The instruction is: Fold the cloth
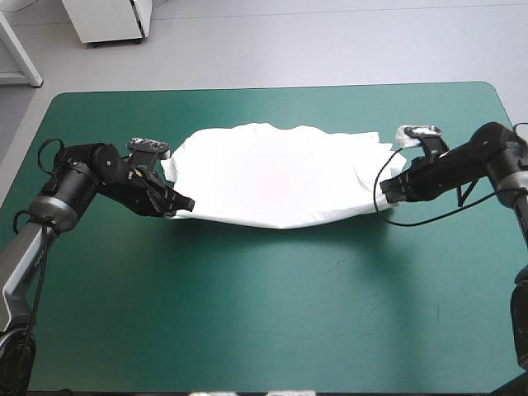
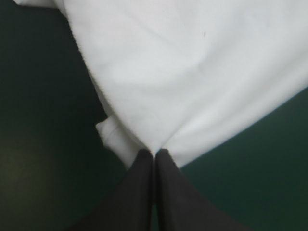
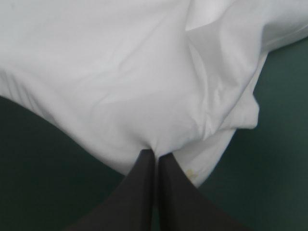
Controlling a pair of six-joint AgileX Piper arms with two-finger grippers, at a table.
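T-shirt (image 1: 280, 177) of white, soft cloth with short sleeves was held up by its near corners above the middle of the table, somewhat nearer its far edge than its near one, over the smooth teal-green cover (image 1: 272, 305). It was stretched sideways between the two arms. Its near hem ran in one long, shallow curve from gripper to gripper, bowing toward the near edge, while its far outline was uneven and lumpy, with small folds bunched at the right end. The left gripper (image 1: 183, 204), with its two broad black fin-shaped fingers (image 2: 139, 192) pressed together into a pointed arch, pinched the cloth at the left near corner. From that pinch, taut creases fanned out across the matte fabric, and a small doubled flap of cloth (image 2: 109, 134) hung just beside the tip. The right gripper (image 1: 386, 191) was likewise clamped on the cloth at the right near corner, its black fingers (image 3: 175, 197) all but touching. There the fabric gathered into deeper wrinkles and a layered fold, and a faint yellowish spot (image 3: 192, 173) showed on the lower layer just beside the fingers.
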